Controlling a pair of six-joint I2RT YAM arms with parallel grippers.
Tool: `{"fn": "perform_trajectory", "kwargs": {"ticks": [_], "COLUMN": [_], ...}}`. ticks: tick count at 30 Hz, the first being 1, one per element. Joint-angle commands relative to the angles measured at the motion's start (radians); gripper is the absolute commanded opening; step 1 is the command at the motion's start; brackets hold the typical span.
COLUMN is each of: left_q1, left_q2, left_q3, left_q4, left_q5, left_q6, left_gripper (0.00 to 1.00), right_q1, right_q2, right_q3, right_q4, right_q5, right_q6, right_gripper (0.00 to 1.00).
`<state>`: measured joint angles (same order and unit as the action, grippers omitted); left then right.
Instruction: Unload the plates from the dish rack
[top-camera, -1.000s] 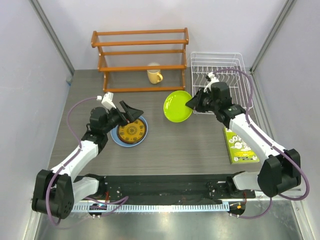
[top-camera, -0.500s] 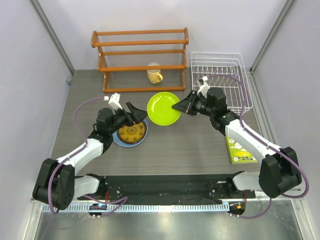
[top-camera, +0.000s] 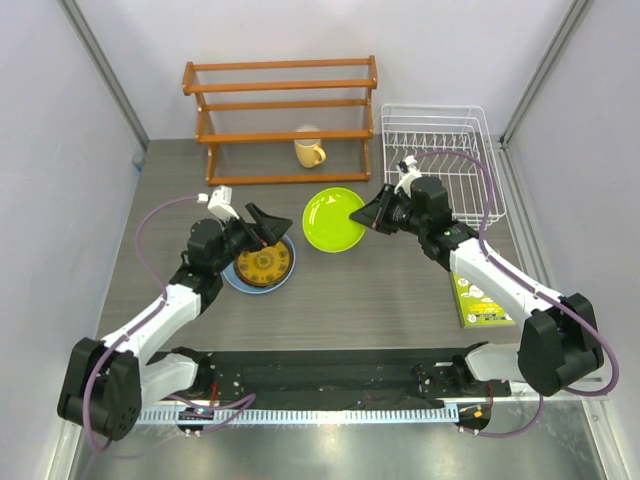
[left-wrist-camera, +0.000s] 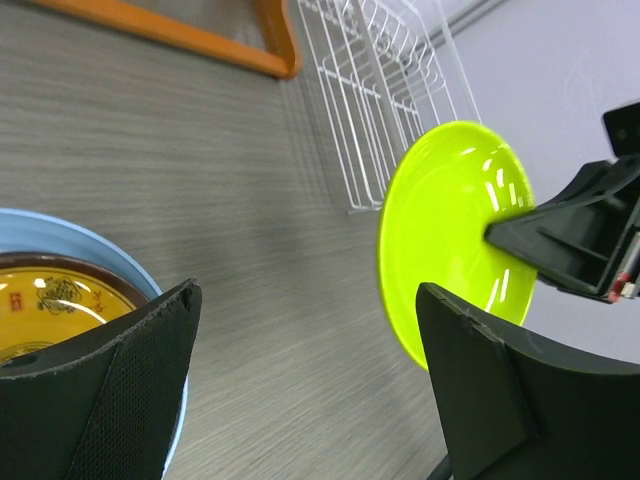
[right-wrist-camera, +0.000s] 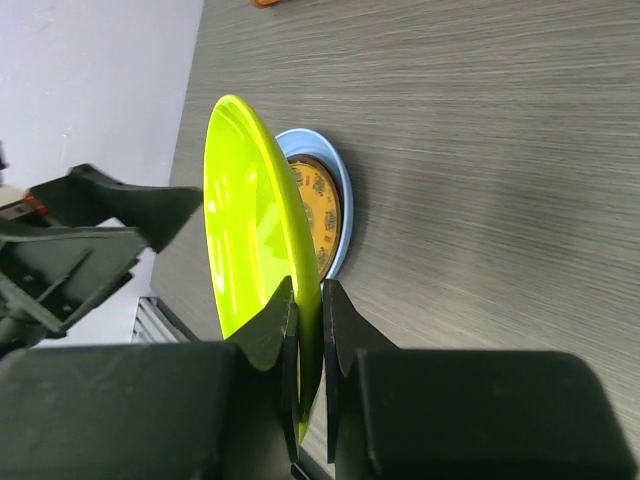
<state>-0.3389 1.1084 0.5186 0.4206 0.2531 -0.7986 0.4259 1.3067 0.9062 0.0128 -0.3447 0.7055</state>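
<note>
Right hand is clenched on the rim of the green plate, fingers pinching either side of the edge. The plate stands tilted on edge over the desk, between the rack and the stack, touching neither. Left hand is released, jaws wide, grasping nothing, hovering over the stack with the green plate just beyond its fingers. The stack sits left of centre: patterned plate on top, blue plate at the bottom. Rack is at the desk's far right corner. Mug sits by the shelf.
</note>
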Motion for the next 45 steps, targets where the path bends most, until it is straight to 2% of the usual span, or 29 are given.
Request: {"fn": "perform_trajectory", "kwargs": {"ticks": [1, 6, 11, 18, 21, 22, 24, 25, 28, 32, 35, 36, 37, 39, 40, 42, 45], "left_q1": [-0.003, -0.003, -0.014, -0.048, -0.051, -0.051, -0.051, -0.051, -0.051, -0.051, -0.051, -0.051, -0.051, -0.051, -0.051, -0.051, -0.051], "left_q2": [-0.07, -0.033, 0.037, 0.094, 0.11, 0.114, 0.119, 0.119, 0.11, 0.088, 0.08, 0.079, 0.077, 0.07, 0.058, 0.039, -0.01], "left_q3": [0.006, 0.011, -0.002, 0.014, 0.015, 0.015, 0.018, 0.024, 0.034, 0.037, 0.04, 0.041, 0.049, 0.055, 0.055, 0.055, 0.066], "left_q4": [-0.031, 0.01, 0.135, 0.172, 0.176, 0.175, 0.17, 0.159, 0.118, 0.093, 0.09, 0.084, 0.075, 0.043, 0.035, 0.002, -0.072], "left_q5": [-0.064, -0.012, 0.023, 0.025, 0.034, 0.034, 0.032, 0.034, 0.026, 0.018, 0.032, 0.038, 0.037, 0.031, 0.014, -0.011, -0.066], "left_q6": [0.047, 0.026, -0.045, -0.053, -0.054, -0.056, -0.054, -0.053, -0.036, -0.016, -0.007, -0.004, -0.001, 0.016, 0.021, 0.036, 0.078], "left_gripper": [0.88, 0.87, 0.85, 0.8, 0.68, 0.56, 0.43, 0.26, 0.05, 0.0, 0.0, 0.0, 0.0, 0.0, 0.0, 0.0, 0.0], "right_q1": [0.002, 0.011, 0.046, 0.08, 0.089, 0.091, 0.091, 0.091, 0.091, 0.091, 0.091, 0.091, 0.091, 0.091, 0.091, 0.091, 0.091], "right_q2": [-0.02, 0.022, 0.057, 0.092, 0.098, 0.1, 0.1, 0.101, 0.103, 0.115, 0.118, 0.12, 0.12, 0.114, 0.109, 0.105, 0.097], "right_q3": [0.043, 0.03, 0.039, 0.042, 0.043, 0.045, 0.048, 0.052, 0.059, 0.066, 0.068, 0.068, 0.066, 0.066, 0.066, 0.077, 0.097], "right_q4": [0.021, 0.081, 0.102, 0.165, 0.179, 0.18, 0.179, 0.177, 0.176, 0.176, 0.179, 0.18, 0.182, 0.177, 0.174, 0.142, 0.06], "right_q5": [0.018, -0.023, -0.028, -0.042, -0.046, -0.047, -0.048, -0.05, -0.051, -0.066, -0.071, -0.074, -0.077, -0.071, -0.066, -0.039, 0.021], "right_q6": [-0.023, 0.018, 0.032, 0.06, 0.071, 0.072, 0.071, 0.069, 0.066, 0.066, 0.066, 0.066, 0.063, 0.058, 0.051, 0.034, -0.024], "right_gripper": [0.08, 0.08, 0.08, 0.08, 0.08, 0.08, 0.09, 0.08, 0.08, 0.08, 0.09, 0.11, 0.22, 0.37, 0.53, 0.61, 0.64]}}
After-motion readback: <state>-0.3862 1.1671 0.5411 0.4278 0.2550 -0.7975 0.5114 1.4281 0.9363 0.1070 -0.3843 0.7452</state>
